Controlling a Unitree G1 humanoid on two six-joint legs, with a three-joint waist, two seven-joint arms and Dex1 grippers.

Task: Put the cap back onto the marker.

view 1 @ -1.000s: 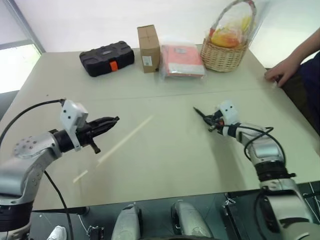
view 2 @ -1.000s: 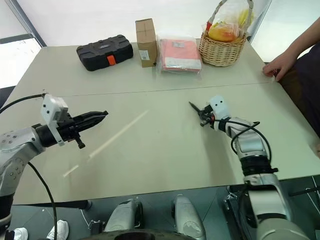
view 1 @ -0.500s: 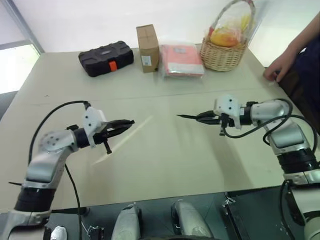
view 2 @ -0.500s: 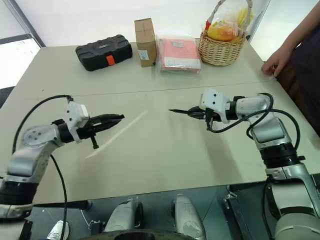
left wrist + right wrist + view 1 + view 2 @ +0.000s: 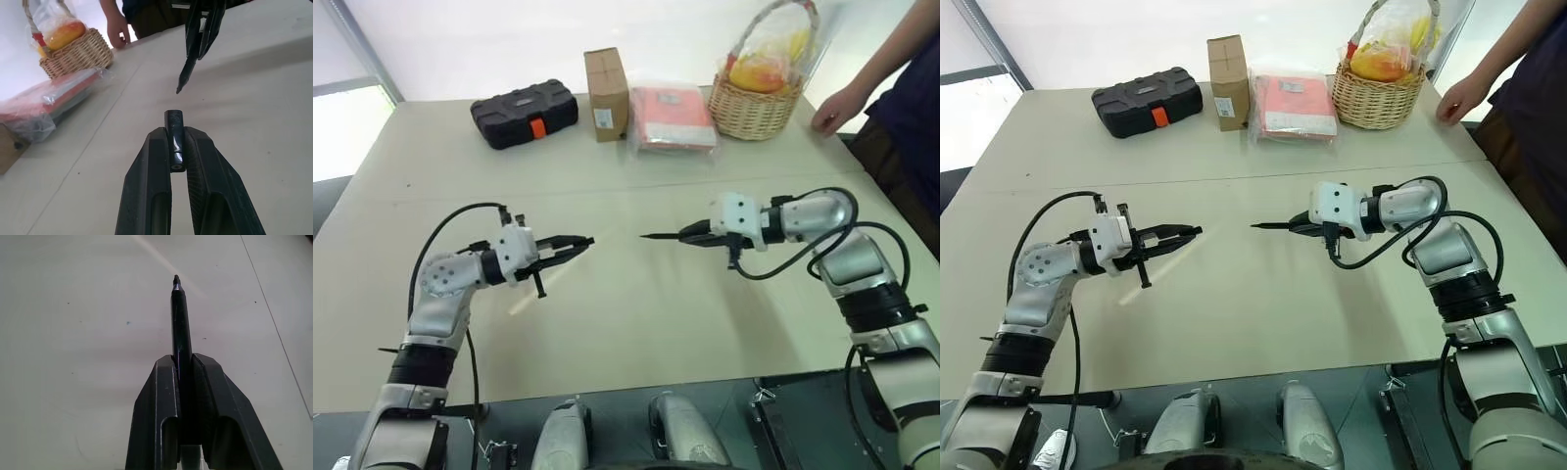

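At the left centre of the head view, the left gripper [image 5: 579,241] has its jaws clamped on the short black plastic cylinder of a cap [image 5: 174,128], whose open end juts just past the fingertips. At the right centre, the right gripper [image 5: 690,233] has its jaws closed tight around the thin black pen-like marker [image 5: 180,323], whose pointed tip sticks out toward the left gripper. Cap and marker tip face each other above the pale beige counter [image 5: 636,313], near one another but apart, with a visible gap between them and the two roughly in line. Along the upper edge of the frame stand a black plastic tool case with an orange latch [image 5: 524,113], a small brown cardboard box [image 5: 605,80], a flat red packet in clear wrap [image 5: 672,117] and a woven wicker basket holding yellow goods [image 5: 759,83]. At the upper right, a person's hand [image 5: 832,106] rests at the counter's edge.
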